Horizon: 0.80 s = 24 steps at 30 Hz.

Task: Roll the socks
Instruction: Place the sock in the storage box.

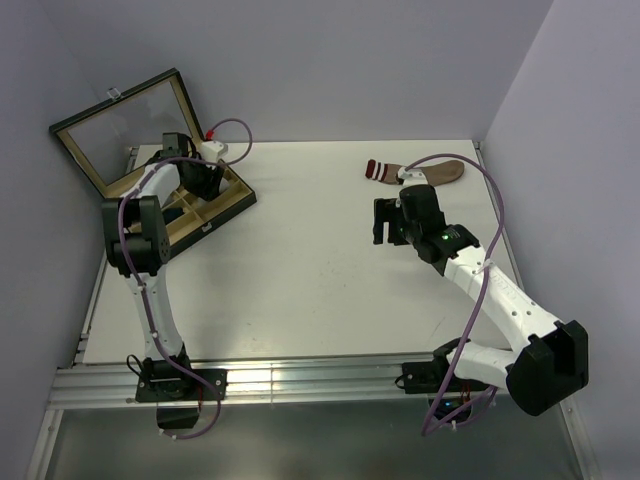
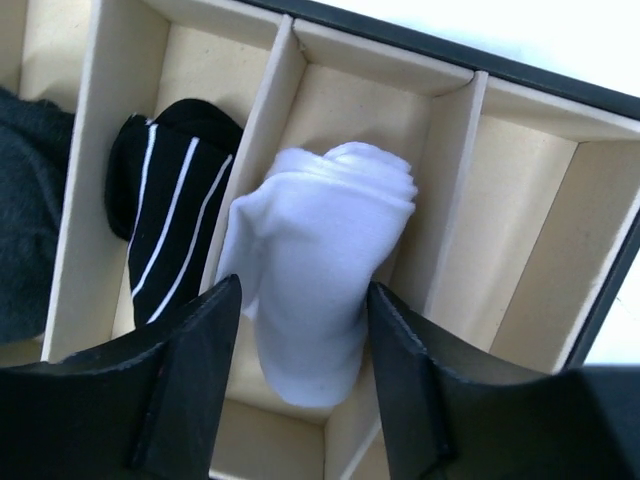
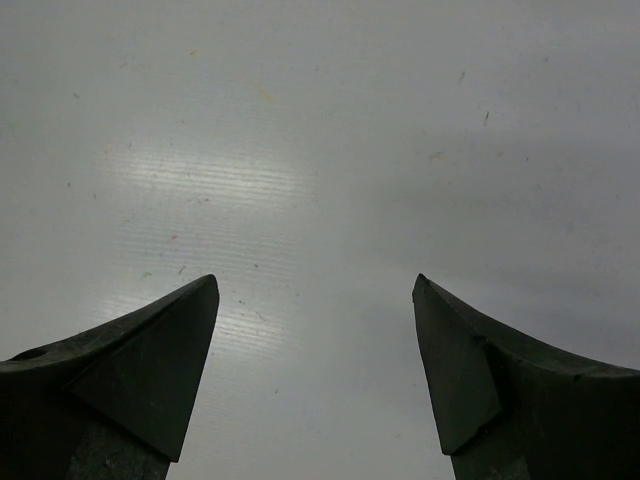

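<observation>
**Over the box (image 2: 455,200), the left gripper (image 2: 303,288) straddles the white sock (image 2: 320,230)**

Rolled up, the white sock lies in one compartment, between the gripper's parted fingers (image 2: 200,340), which stand just beside its flanks. A black striped sock (image 2: 175,220) fills the next compartment. The right gripper (image 3: 315,285) hangs above the table (image 3: 320,120), jaws spread wide.

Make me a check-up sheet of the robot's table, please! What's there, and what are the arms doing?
Surface: white table, faintly specked.
Job's things: white sock rolled, in a compartment of the box; black striped sock in the next compartment; dark grey sock beyond it; brown sock flat on the table's far right.
Clutter: nothing seen.
End effectors: left end effector open, astride the white sock; right end effector open above the table.
Cables: purple cables looped along both arms.
Surroundings: plain walls; box lid propped open.
</observation>
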### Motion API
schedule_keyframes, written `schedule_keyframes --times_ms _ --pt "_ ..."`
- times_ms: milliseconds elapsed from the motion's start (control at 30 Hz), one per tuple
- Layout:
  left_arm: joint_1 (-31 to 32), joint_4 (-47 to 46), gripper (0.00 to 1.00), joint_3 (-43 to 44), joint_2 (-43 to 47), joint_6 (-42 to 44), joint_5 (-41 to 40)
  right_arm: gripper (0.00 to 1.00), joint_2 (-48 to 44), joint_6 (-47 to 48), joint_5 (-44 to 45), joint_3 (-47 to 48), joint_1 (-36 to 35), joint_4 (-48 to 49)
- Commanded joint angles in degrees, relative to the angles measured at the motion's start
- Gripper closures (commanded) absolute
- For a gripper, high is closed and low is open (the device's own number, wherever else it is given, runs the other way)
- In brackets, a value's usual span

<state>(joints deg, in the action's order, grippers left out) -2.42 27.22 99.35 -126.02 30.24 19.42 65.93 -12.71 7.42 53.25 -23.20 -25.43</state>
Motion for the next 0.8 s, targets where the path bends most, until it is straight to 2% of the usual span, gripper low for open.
schedule_keyframes --times_ms 0,200,367,600,767 --pt "0.74 0.64 0.39 -1.44 3.76 -2.55 -2.54 0.15 0.08 0.76 -0.04 2.56 0.35 -0.24" --pt "0.75 0.55 0.35 -1.53 4.29 -3.34 -3.34 0.15 0.69 0.84 -0.48 3.17 0.35 -0.58" --pt "0.75 0.64 0.37 -1.53 5.78 -3.69 -2.37 0.16 0.6 0.93 -0.56 3.17 0.35 -0.58" --pt "0.75 -3.14 0.4 -3.81 10.17 -6.5 0.08 0.17 0.51 0.93 -0.74 3.61 0.35 -0.85" --pt "0.75 -9.63 0.39 -7.15 13.33 -10.37 2.64 0.17 -0.8 0.84 -0.3 3.61 0.35 -0.85"
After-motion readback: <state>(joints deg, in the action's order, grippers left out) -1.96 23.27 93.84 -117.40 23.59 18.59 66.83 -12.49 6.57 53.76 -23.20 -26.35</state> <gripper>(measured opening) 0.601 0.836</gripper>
